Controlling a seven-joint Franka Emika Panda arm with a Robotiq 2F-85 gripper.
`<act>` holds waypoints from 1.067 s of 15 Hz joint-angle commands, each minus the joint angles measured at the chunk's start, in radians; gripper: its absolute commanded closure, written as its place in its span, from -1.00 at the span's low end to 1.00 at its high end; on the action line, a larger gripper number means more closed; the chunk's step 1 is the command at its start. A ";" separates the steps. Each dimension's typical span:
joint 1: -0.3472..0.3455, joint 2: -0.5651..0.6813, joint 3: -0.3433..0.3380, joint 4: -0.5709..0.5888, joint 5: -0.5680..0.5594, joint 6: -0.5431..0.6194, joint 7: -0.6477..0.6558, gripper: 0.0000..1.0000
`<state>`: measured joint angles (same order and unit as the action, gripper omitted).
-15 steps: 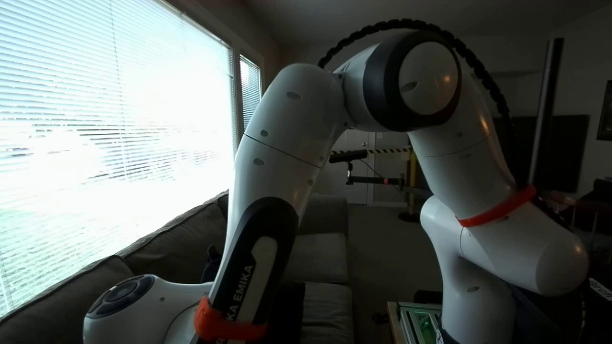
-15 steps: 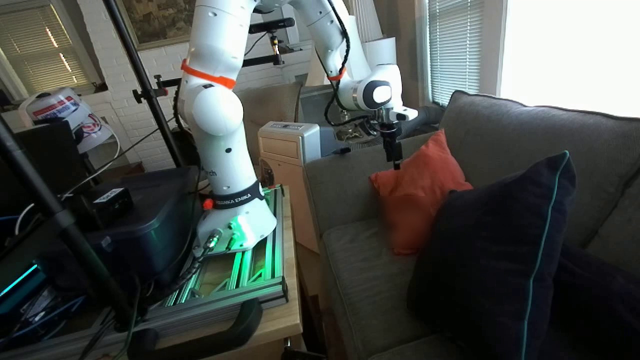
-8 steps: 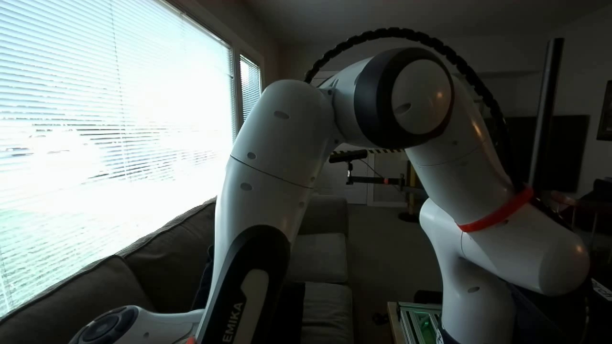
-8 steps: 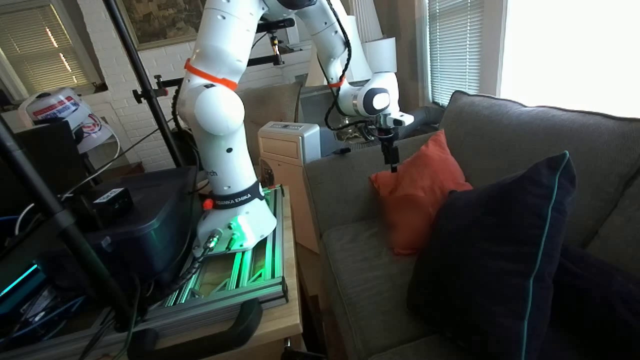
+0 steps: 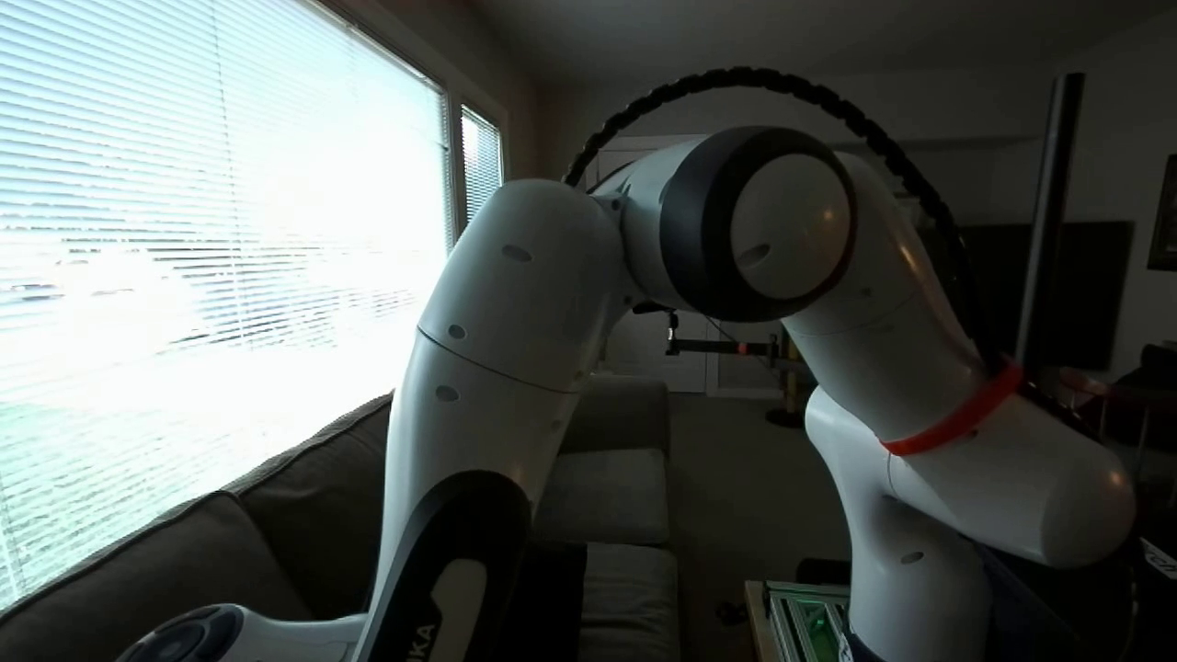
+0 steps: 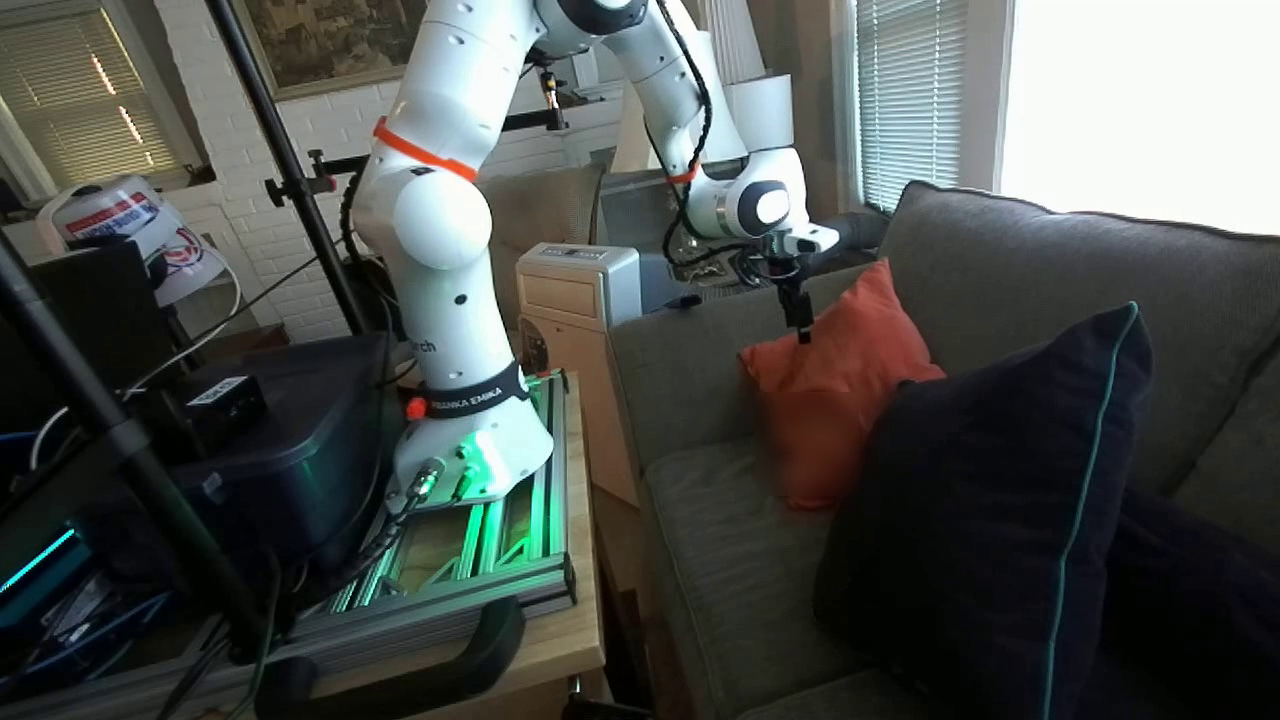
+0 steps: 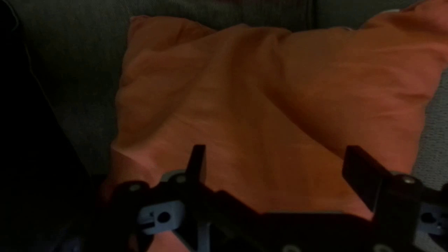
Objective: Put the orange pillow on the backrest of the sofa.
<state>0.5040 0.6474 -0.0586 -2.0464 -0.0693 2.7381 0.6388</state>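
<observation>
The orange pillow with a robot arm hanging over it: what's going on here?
A robot arm holds its open claw over the orange pillow, perhaps about to grasp it. Nothing is gripped; whether the claw touches the fabric is hard to tell. The pillow rests on the sofa seat near the armrest, partly hidden behind a dark pillow in an exterior view. It is not on top of the backrest, so the move looks not yet done.

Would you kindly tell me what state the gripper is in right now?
Gripper: open, holding nothing, its jaws wide apart in front of the orange pillow.
</observation>
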 commanded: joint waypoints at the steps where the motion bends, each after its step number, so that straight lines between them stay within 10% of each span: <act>1: 0.015 0.048 -0.011 0.036 0.010 0.094 0.047 -1.00; 15: 0.101 0.192 -0.038 0.151 0.040 0.224 0.022 -1.00; 16: 0.109 0.201 -0.041 0.156 0.039 0.220 0.017 -0.69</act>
<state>0.5751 0.7948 -0.0743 -1.9301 -0.0463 2.9474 0.6776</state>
